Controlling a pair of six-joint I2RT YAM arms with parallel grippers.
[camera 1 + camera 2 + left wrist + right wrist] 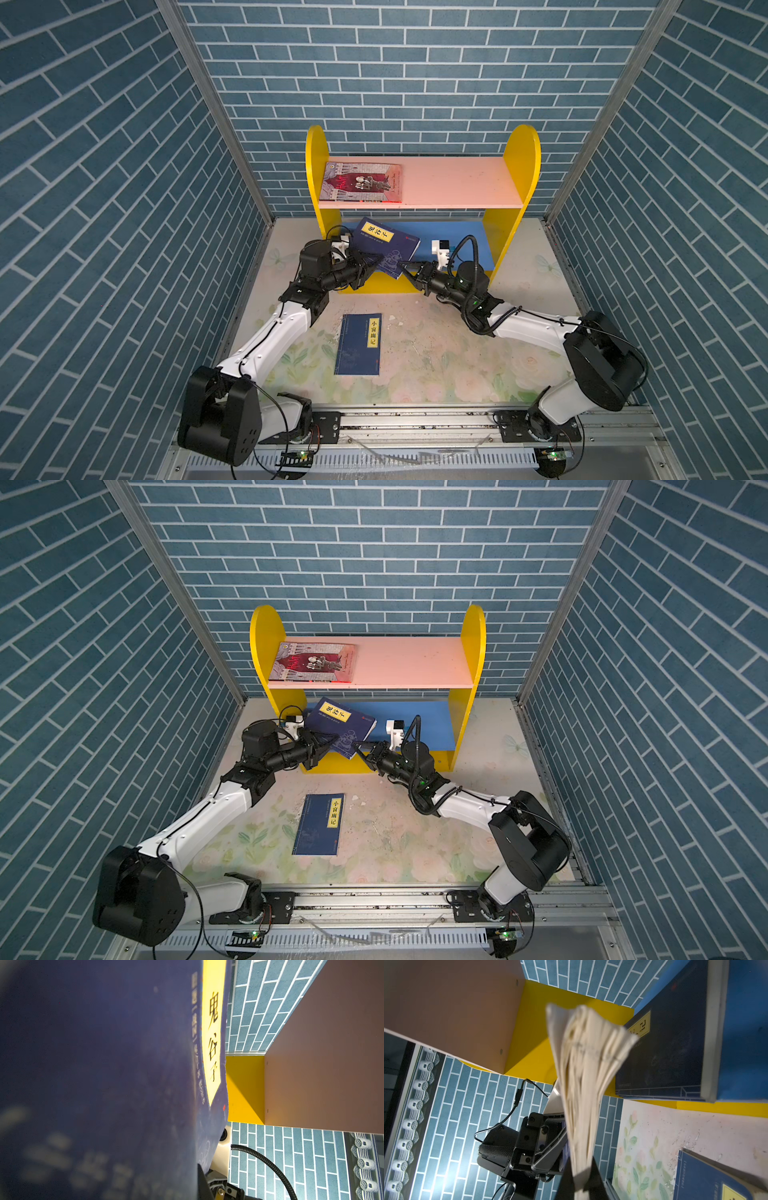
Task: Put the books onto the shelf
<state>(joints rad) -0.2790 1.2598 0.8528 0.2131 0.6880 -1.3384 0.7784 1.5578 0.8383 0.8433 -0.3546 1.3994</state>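
Left tool (372,262) and right tool (402,268): both clenched on navy book (384,245).
Book tilted, just before shelf (524,158) blue board.

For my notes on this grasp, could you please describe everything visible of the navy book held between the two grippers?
The held navy book is a thin paperback with a yellow title label in black Chinese characters. It hangs tilted before the shelf's blue lower board, cream pages fanning open. The left gripper and right gripper are both shut on its near edge.
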